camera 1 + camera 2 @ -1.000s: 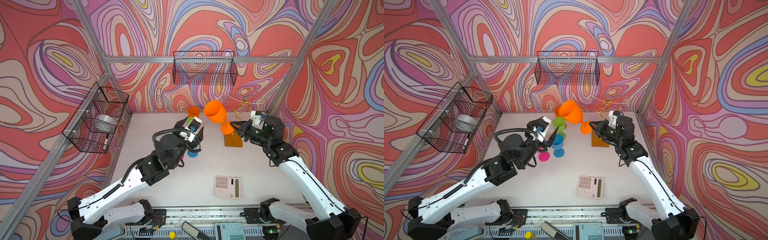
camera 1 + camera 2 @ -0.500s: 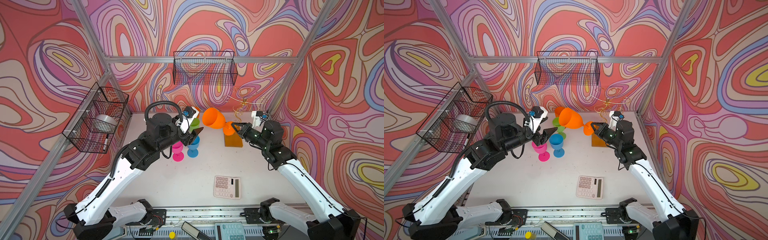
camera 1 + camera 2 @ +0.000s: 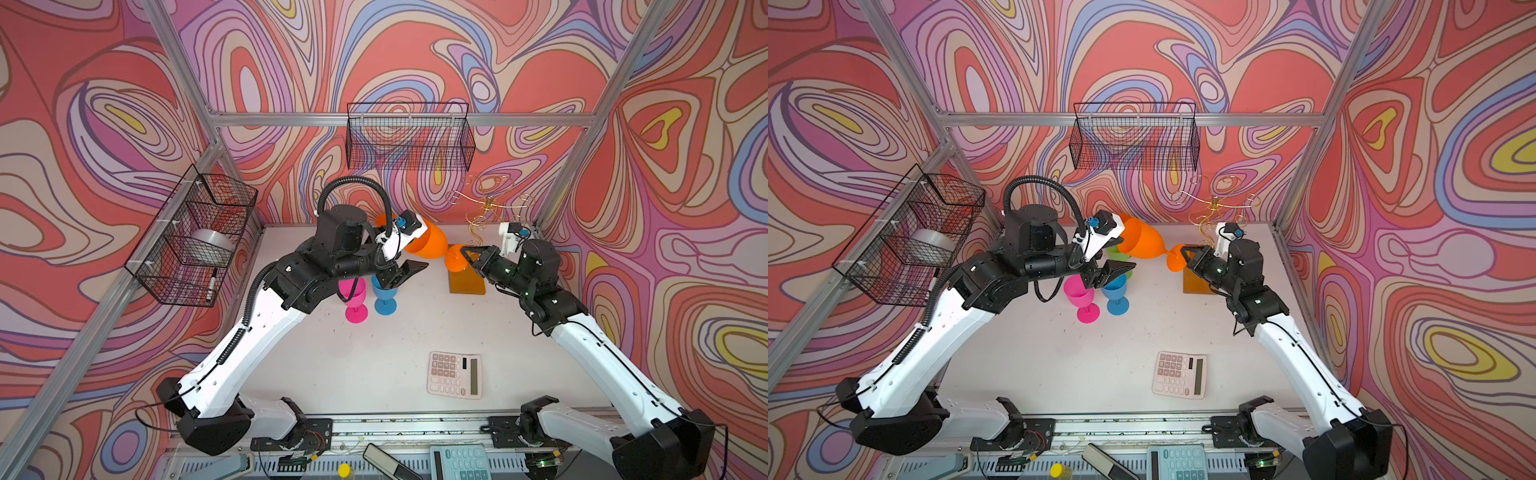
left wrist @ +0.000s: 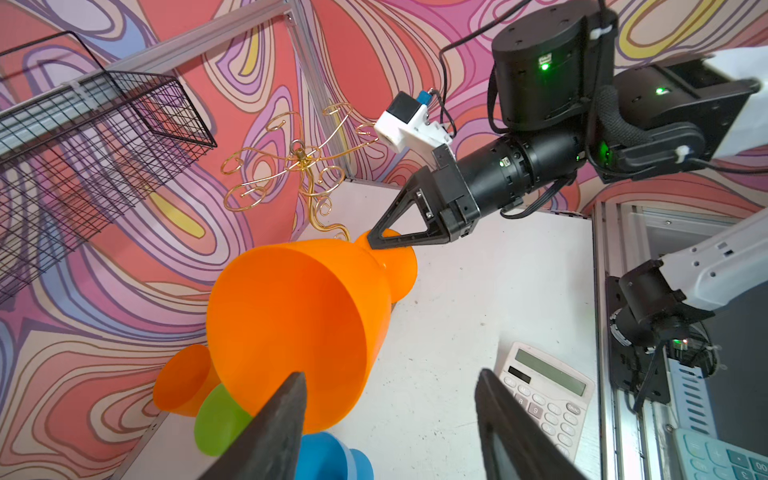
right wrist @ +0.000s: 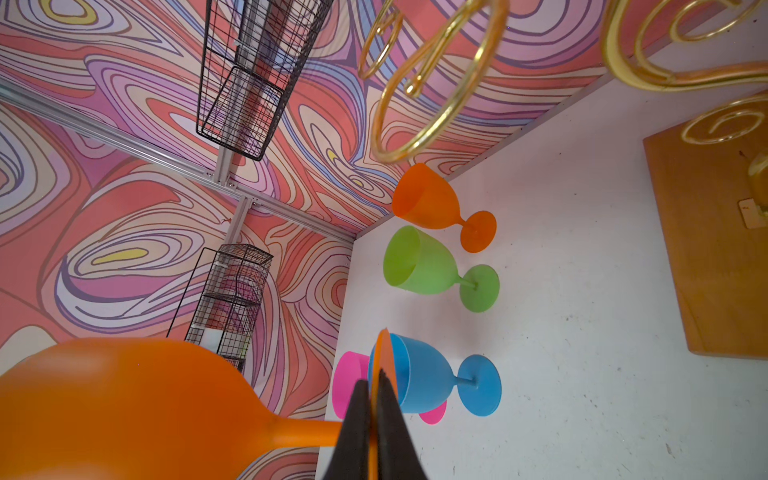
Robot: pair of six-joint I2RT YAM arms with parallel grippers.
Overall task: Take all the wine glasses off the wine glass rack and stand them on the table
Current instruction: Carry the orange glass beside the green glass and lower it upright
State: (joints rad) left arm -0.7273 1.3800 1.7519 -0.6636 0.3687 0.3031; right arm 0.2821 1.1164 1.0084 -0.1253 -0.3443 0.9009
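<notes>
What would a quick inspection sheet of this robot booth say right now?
Surface: white tabletop, faint specks.
Job's things: gold wine glass rack, arms empty; orange wine glass off it, tipped sideways in the air.
Clutter: pink glass, blue glass, green glass, second orange glass, all upright; calculator lying flat.
Grippers: right gripper shut on the wine glass's foot; left gripper open, empty, over the blue glass.
Cables: black hose loops above the left arm.
Surroundings: back basket, nothing seen inside; side basket holding a grey roll; swirl-patterned walls.
</notes>
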